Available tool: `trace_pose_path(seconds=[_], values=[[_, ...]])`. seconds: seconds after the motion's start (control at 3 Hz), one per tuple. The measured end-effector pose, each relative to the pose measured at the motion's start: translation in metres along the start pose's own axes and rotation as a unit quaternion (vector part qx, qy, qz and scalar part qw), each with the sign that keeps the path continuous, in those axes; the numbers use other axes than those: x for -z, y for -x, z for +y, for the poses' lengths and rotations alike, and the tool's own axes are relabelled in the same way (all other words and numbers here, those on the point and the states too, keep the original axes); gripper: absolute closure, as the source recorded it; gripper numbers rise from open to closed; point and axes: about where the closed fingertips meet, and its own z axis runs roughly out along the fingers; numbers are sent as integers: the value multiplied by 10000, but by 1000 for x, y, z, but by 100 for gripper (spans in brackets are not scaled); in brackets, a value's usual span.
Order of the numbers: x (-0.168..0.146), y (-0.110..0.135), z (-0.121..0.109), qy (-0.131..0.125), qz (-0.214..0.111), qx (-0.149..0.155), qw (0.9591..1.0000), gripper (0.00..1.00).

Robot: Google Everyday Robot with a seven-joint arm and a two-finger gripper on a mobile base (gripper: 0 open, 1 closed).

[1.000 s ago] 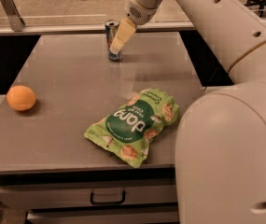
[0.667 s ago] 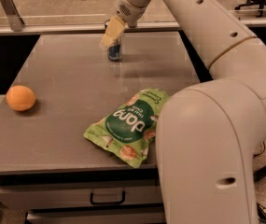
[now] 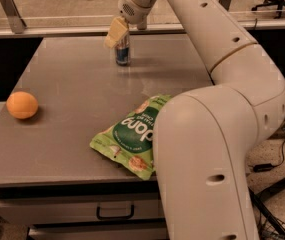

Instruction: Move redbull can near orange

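Note:
The redbull can (image 3: 123,55) stands upright on the grey table (image 3: 72,114), at the far side near the middle. My gripper (image 3: 117,32) comes down from above and sits over the can's top, slightly to its left, hiding the top of the can. The orange (image 3: 22,105) lies on the table's left side, far from the can and nearer the front. The arm reaches over the table from the right.
A green snack bag (image 3: 132,136) lies flat in the middle front of the table, partly covered by my arm's large white link (image 3: 202,164). A drawer with a handle (image 3: 114,213) is below the front edge. A rail runs behind the table.
The gripper has shifted a little to the left at the can's top. The can, orange and bag stay where they were.

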Motion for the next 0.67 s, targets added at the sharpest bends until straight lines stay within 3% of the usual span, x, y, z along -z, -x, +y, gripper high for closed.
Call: trace_pose_path(seconds=[0.67], values=[[18, 2, 20, 233, -20, 326, 9992, 85]])
